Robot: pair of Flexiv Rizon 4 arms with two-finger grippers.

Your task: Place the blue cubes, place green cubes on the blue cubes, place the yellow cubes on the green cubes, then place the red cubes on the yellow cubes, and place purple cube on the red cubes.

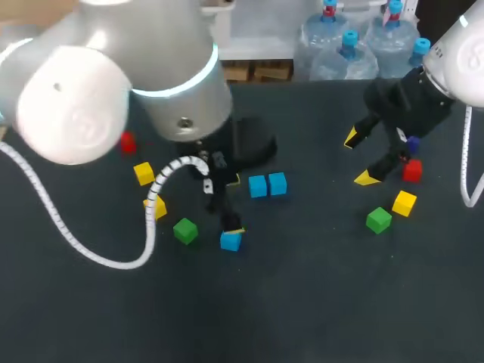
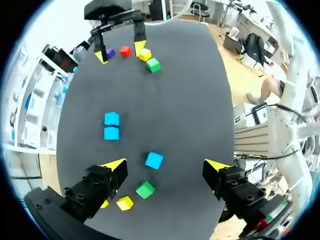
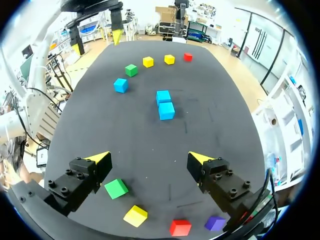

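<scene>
Two blue cubes [image 1: 258,185] just apart at centre frame form the base. The left gripper [image 2: 166,165], fingers apart, hangs over a third blue cube [image 1: 231,240], likely to add it. The right gripper [image 3: 148,158] is spread and empty.

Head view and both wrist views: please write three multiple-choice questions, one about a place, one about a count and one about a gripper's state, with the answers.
1. Where is the lone blue cube?
A. on a green cube
B. on the table by the left gripper
C. beside the purple cube

2. How many blue cubes are there?
A. two
B. three
C. four

3. The right gripper is:
A. shut on a red cube
B. shut on a yellow cube
C. open and empty

Answers:
1 B, the left wrist view shows it between that gripper's open fingers.
2 B, a pair side by side plus the lone one.
3 C, nothing is between its spread fingers.
</scene>
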